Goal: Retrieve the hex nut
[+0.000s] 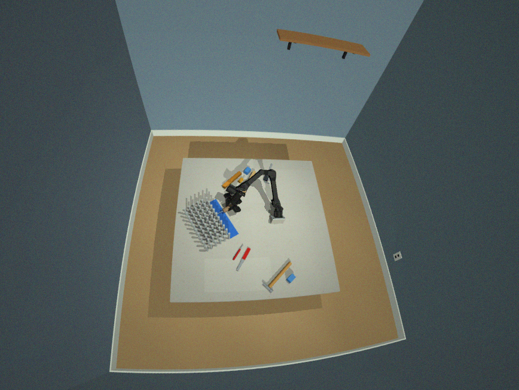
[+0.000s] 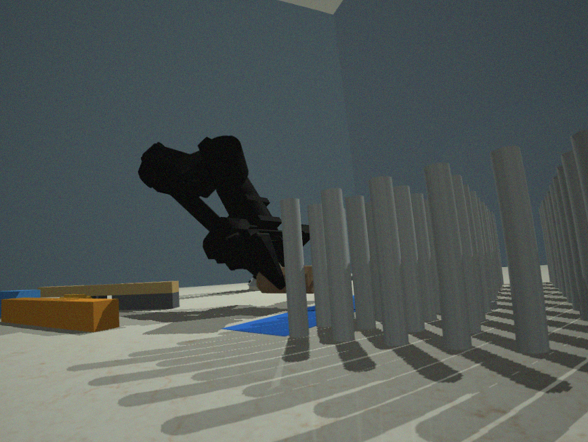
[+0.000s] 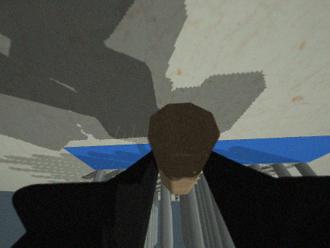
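Brown tool handle (image 1: 226, 209) (image 2: 270, 280) (image 3: 184, 137) gripped in pincer (image 1: 229, 206) (image 2: 284, 280) (image 3: 178, 152), held above bench (image 1: 293, 243) (image 2: 57, 394) (image 3: 243, 46) nr blue taped strip (image 1: 226, 221) (image 2: 265, 325) (image 3: 266, 149). Std. metal spacers (image 1: 208, 224) (image 2: 389, 266) (image 3: 165, 217) seen upright w/ strip alongside; hex nut's position can't be told.

Upright spacers (image 1: 206, 223) (image 2: 390, 266) (image 3: 166, 217) block the way beyond the low blue strip (image 1: 229, 225) (image 2: 270, 325) (image 3: 266, 149).

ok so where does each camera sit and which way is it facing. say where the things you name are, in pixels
Top: high up, looking steeply down; whole arm (image 1: 272, 191), spacers (image 1: 205, 222) (image 2: 387, 262) (image 3: 166, 213).
Exterior: low beside the spacers, looking across the table; forearm end and gripper (image 1: 225, 208) (image 2: 285, 280) (image 3: 178, 152).
Wrist: at the gripper, facing along its fingers; fingers show around a brown handle.
Exterior and wrist share the blue strip (image 1: 228, 224) (image 2: 270, 325) (image 3: 266, 150).
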You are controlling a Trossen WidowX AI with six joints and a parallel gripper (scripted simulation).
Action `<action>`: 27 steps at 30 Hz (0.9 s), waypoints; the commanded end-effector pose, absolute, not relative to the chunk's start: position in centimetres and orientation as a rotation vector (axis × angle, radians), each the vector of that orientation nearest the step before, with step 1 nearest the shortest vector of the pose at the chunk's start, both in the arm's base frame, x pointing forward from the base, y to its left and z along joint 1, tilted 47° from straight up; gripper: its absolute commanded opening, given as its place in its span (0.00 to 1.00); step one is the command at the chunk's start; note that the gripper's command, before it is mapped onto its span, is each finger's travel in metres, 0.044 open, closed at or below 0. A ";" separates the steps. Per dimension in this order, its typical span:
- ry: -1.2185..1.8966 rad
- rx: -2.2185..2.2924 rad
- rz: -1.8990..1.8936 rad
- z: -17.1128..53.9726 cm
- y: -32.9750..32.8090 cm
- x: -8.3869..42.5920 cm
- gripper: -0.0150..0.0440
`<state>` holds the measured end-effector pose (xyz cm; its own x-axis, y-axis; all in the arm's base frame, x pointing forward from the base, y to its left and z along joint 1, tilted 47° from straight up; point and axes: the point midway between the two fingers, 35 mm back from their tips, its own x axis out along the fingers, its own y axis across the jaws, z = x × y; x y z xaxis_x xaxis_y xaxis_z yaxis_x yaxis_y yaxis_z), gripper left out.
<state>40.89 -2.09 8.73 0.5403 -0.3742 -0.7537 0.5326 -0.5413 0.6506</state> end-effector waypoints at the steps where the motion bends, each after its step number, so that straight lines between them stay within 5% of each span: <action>1: 0.126 1.812 -1.152 8.9 -1.8 41.3 0.25; 27: 0.126 1.813 -1.151 8.4 -1.0 42.8 0.25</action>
<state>42.41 -1.37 8.16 0.5412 -0.3741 -0.7531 0.5321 -0.5412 0.6512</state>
